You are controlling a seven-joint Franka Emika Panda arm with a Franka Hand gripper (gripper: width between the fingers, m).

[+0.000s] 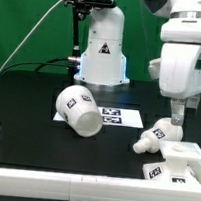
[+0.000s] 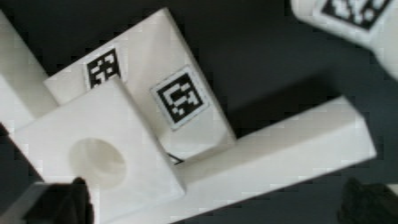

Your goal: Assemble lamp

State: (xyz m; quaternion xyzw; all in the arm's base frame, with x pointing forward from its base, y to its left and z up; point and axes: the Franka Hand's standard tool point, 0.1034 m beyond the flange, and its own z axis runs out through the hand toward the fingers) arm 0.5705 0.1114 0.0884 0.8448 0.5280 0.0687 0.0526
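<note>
The 2 dark fingers (image 2: 50, 205) show at the edges of the wrist view, set wide apart with nothing clamped between them. The gripper (image 1: 174, 116) is spread and empty, and it hangs above the table, pointing down. Under it in the wrist view is the lamp base (image 2: 107, 160), a squarish white block with a round hole in one face and 2 black-and-white tags on its other sides. A white rail (image 2: 276, 150) runs right along the base. In the exterior view the base (image 1: 177, 169) sits low on the exterior view's right. The bulb (image 1: 153, 139) lies just beside the base, below the gripper. The shade (image 1: 80, 108) lies tipped on its side, well apart from them toward the exterior view's left. The marker board (image 1: 115, 116) lies flat on the black table (image 1: 35, 132) just beside the shade. The glossy robot body (image 1: 104, 49) stands behind them.
</note>
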